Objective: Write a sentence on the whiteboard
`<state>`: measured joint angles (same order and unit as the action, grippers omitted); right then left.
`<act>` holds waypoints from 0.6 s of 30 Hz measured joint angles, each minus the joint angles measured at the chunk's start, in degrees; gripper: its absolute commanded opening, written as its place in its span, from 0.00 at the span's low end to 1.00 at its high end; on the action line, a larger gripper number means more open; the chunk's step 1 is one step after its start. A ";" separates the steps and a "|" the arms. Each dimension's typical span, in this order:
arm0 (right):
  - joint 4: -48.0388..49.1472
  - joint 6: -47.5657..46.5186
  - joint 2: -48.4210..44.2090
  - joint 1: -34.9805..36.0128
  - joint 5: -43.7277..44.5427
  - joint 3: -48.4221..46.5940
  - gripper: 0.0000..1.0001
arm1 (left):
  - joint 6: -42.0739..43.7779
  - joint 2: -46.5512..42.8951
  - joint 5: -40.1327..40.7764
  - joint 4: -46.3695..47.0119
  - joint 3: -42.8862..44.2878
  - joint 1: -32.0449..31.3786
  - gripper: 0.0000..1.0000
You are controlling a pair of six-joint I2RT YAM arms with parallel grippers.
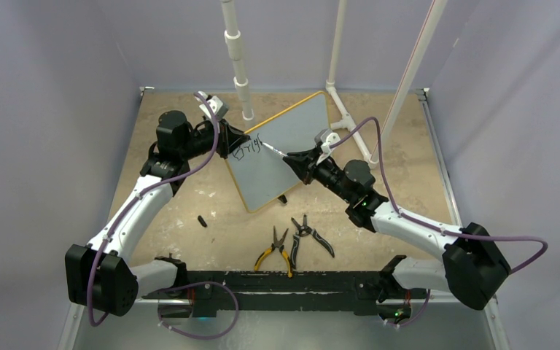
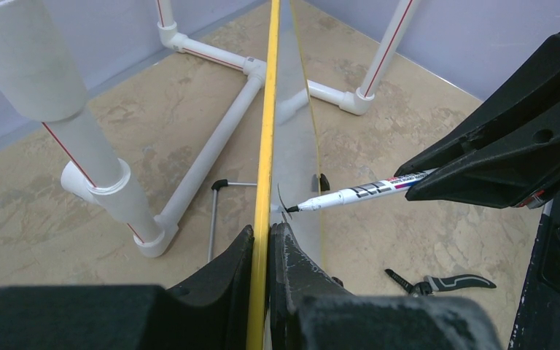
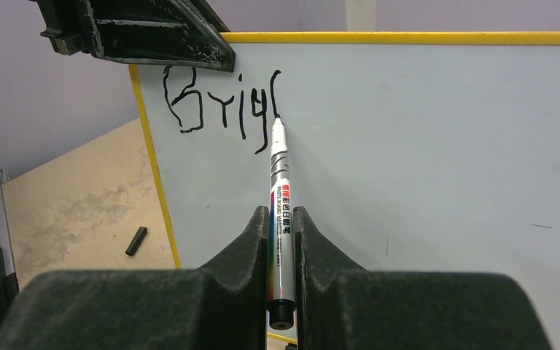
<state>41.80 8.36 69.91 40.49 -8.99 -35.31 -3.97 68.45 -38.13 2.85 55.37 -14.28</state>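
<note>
The whiteboard (image 1: 286,142) stands tilted up on the table, its yellow rim (image 2: 265,146) running edge-on through the left wrist view. My left gripper (image 1: 235,142) (image 2: 262,237) is shut on that rim at the board's top left corner. My right gripper (image 1: 299,162) (image 3: 282,219) is shut on a white marker (image 3: 280,182) (image 2: 357,193). The marker's black tip touches the white face (image 3: 423,189). The sentence (image 3: 219,109) reads roughly "Brig" plus one tall fresh stroke, written in black just under the top rim.
A black marker cap (image 1: 202,220) (image 3: 136,240) lies on the tan table left of the board. Yellow-handled pliers (image 1: 275,251) and black-handled pliers (image 1: 312,235) lie near the front. White PVC pipes (image 1: 239,65) (image 2: 211,153) stand behind the board. Purple walls enclose the table.
</note>
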 measured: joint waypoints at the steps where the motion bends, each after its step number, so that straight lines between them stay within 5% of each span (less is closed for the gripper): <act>1: 0.04 0.02 0.02 0.00 0.00 -0.04 0.00 | 0.00 0.00 0.02 0.00 0.00 0.00 0.00; 18: 0.37 1.49 0.07 0.37 2.21 -0.04 0.00 | 0.00 0.00 0.07 0.00 0.00 0.00 0.00</act>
<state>42.17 9.85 69.97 40.86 -6.79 -35.35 -3.97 68.45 -38.06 2.85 55.37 -14.28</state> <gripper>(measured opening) 0.131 0.093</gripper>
